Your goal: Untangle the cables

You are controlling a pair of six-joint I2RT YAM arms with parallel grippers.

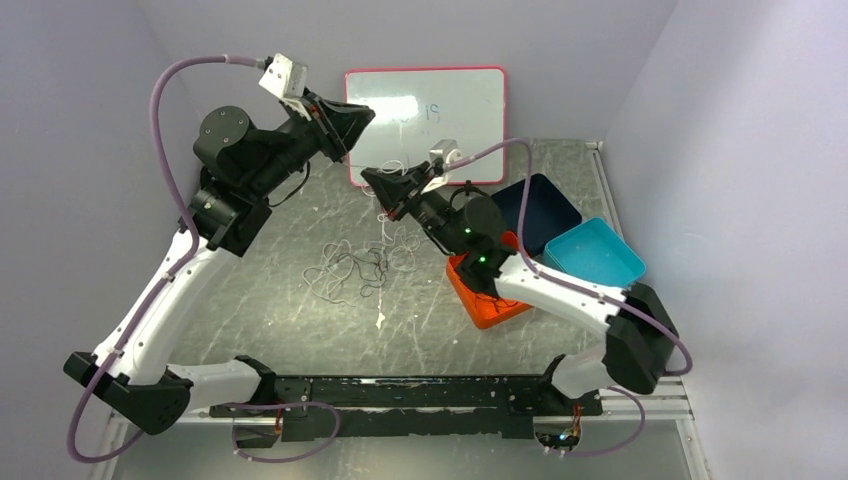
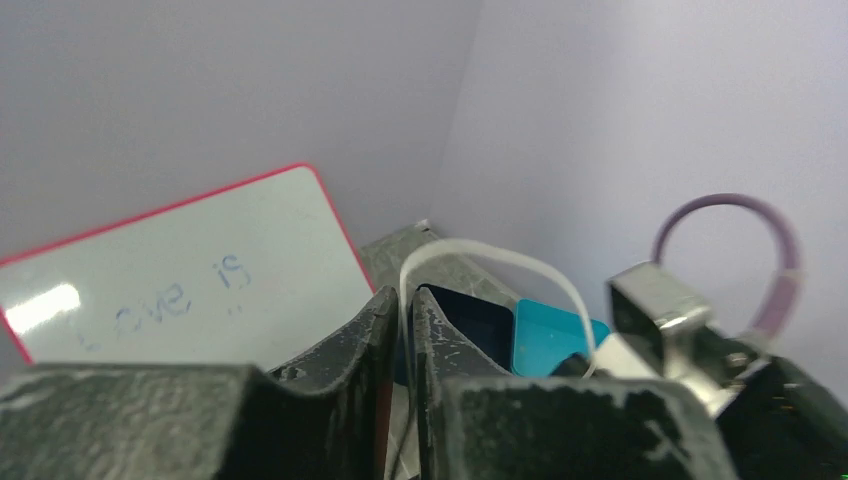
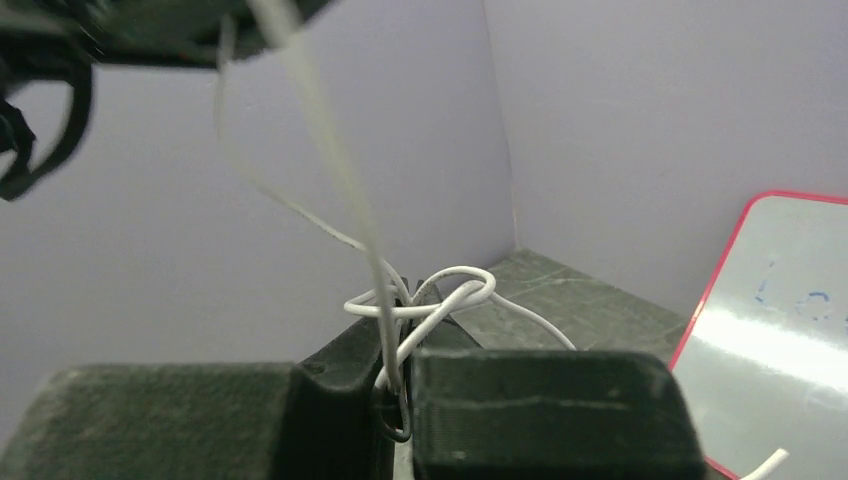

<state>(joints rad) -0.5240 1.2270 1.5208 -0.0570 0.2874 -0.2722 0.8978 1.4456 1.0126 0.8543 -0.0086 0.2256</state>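
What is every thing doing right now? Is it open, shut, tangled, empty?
Left gripper, shut on the white cable, up in the air.
Right gripper, shut on the white cable at a knot.
Other cables, tangled in a loose heap on the table.
Whiteboard, propped up at the back, written on.
Dark blue bin, empty.
Teal bin, empty.
Orange bin, partly hidden.

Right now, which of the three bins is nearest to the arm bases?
The orange bin; the teal bin and the dark blue bin sit farther back.
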